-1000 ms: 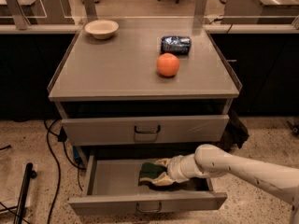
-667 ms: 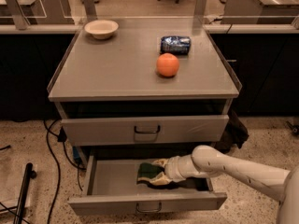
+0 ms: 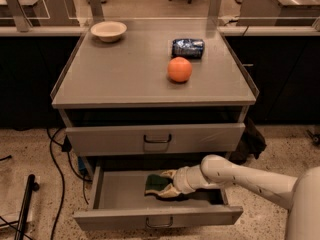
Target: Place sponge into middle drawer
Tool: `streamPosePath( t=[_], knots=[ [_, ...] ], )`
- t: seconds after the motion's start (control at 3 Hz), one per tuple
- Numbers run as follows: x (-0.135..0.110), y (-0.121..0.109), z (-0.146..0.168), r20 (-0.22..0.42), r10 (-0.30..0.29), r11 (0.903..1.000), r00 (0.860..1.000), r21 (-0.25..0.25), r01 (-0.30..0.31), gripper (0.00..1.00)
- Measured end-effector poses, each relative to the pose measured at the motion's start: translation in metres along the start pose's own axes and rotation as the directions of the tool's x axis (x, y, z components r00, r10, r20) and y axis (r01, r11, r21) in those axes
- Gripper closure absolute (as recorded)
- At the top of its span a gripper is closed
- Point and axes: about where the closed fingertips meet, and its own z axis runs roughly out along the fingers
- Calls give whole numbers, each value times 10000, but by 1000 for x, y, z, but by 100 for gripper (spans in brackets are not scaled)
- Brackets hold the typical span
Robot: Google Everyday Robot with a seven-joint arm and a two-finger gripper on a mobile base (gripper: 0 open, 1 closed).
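Observation:
The middle drawer (image 3: 120,189) stands pulled open below the closed upper drawer (image 3: 155,138). The sponge (image 3: 156,182), dark green on top with pale yellow at its edge, is inside the drawer near the middle, low over or on the grey floor. My gripper (image 3: 169,185) reaches in from the right on the white arm (image 3: 240,176), and its pale fingers (image 3: 167,174) sit around the sponge's right side. I cannot tell whether the sponge rests on the floor.
On the cabinet top are an orange (image 3: 179,69), a blue can on its side and a white bowl (image 3: 108,31). Cables (image 3: 57,164) run down on the floor at the left. A dark pole (image 3: 25,206) lies at the bottom left.
The gripper and sponge have shifted slightly left and lower inside the drawer. Nothing else has moved.

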Motion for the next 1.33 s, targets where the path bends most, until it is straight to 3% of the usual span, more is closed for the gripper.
streamPosePath(
  t=[1.0, 1.33],
  knots=[
    [21, -4, 22, -647, 106, 9998, 9978, -154, -116, 100],
    [21, -4, 23, -655, 114, 9998, 9978, -159, -124, 83]
  ],
)
